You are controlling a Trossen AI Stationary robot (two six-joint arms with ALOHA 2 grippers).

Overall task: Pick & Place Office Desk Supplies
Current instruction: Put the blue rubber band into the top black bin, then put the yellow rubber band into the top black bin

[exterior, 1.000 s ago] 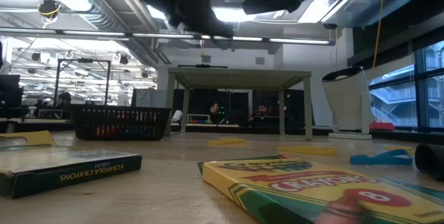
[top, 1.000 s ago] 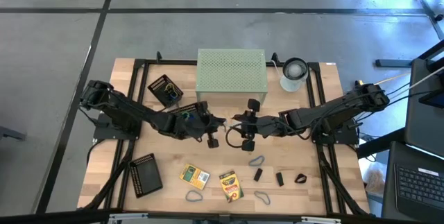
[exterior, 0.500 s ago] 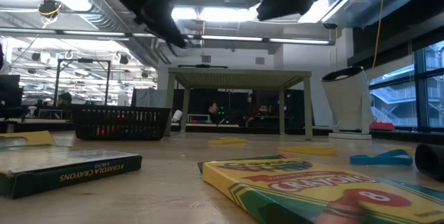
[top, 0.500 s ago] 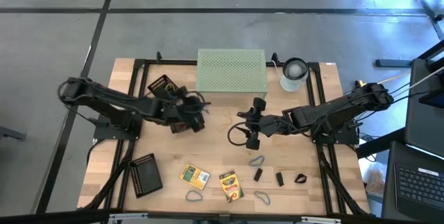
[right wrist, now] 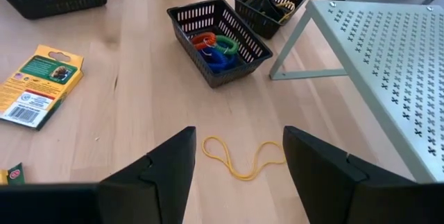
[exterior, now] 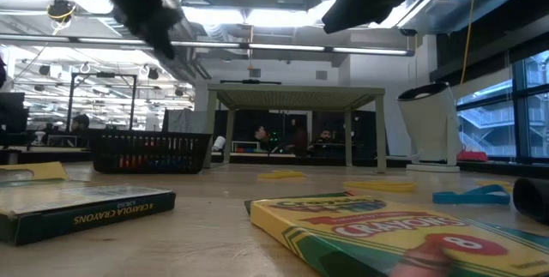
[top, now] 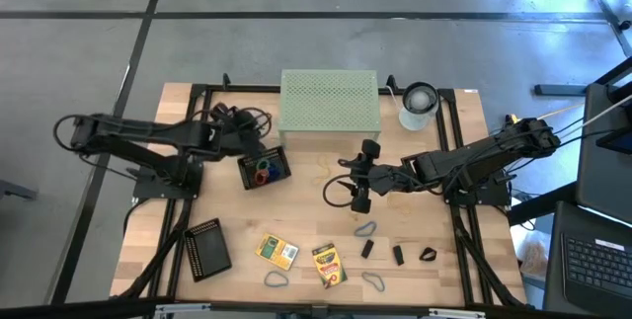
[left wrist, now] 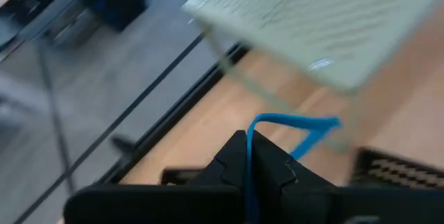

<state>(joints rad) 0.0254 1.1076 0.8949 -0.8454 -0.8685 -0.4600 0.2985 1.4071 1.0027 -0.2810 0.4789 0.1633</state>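
Left gripper pinched shut on a blue rubber band — up above the far left part of the table, close to the green metal riser. Just to its right, a black mesh tray with red, green and blue bands inside. Right gripper wide apart, holding nothing, high over the middle of the table. Straight ahead of its fingers, a yellow rubber band flat on the wood. Nearer the front edge — two crayon boxes, black clips and more band loops.
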